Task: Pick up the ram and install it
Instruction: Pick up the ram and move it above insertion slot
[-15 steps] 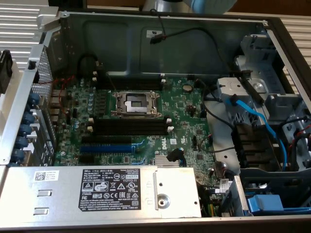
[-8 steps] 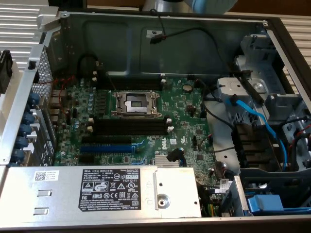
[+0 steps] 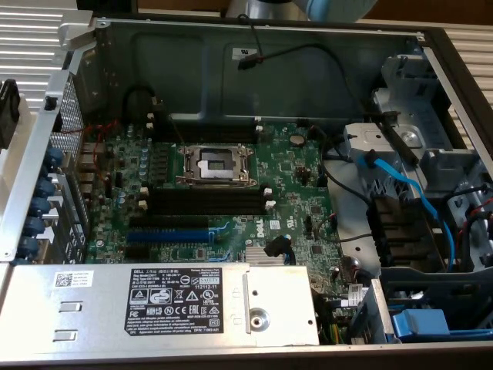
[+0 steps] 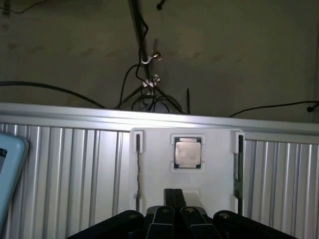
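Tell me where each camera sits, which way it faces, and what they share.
Exterior view: above the open computer case, looking down at its motherboard; a bit of the arm at the upper edge.
Wrist view: on the wrist, looking past the shut end effector across the ribbed table to a white holder with ram on edge.
Shared: the ribbed table, also beside the case.

Exterior overlooks the case (image 3: 192, 46); wrist seemingly faces a tray (image 4: 157, 169).
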Motion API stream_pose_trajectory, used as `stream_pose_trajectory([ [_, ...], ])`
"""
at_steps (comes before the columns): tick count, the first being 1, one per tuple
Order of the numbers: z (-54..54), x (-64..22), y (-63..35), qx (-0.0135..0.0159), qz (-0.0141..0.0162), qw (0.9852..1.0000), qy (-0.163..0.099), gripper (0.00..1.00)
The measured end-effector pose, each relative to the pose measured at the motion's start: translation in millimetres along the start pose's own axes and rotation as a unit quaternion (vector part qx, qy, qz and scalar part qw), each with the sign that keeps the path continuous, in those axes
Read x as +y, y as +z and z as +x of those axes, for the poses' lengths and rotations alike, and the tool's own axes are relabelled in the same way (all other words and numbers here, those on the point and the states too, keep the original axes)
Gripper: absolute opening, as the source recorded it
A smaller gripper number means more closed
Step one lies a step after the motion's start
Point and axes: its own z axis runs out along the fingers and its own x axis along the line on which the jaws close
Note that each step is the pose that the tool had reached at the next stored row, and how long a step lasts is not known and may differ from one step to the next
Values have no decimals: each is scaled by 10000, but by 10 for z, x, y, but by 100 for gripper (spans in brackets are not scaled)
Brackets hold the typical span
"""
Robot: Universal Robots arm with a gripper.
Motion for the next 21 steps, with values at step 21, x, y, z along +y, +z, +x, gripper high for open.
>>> stream_pose_trajectory([
  [21, 149, -149, 346, 4, 43, 10000, -6, 10],
])
